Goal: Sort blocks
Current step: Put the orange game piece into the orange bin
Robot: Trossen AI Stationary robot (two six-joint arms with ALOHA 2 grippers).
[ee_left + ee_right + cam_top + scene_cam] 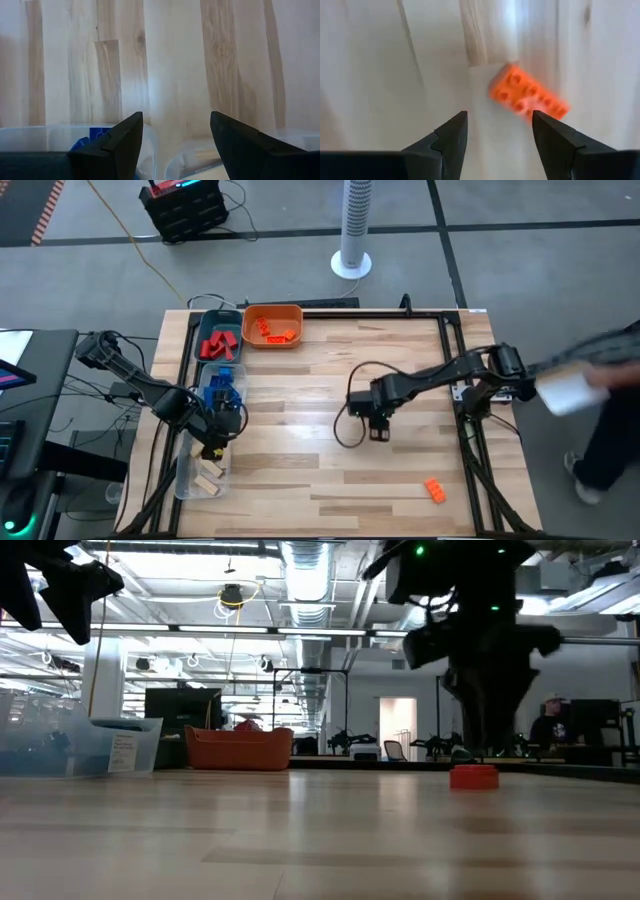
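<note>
Right gripper (377,427): fingers apart, empty, over mid-table | orange brick (434,490): alone on the bare tabletop (330,380) toward the near right, apart from right gripper | left gripper (222,427): fingers apart, empty, above the clear trays (190,475) at the left edge | sorted blocks: orange in orange tray (272,326), red in teal tray (219,340), blue bricks (222,387) and tan wooden blocks (209,472) in clear trays.
</note>
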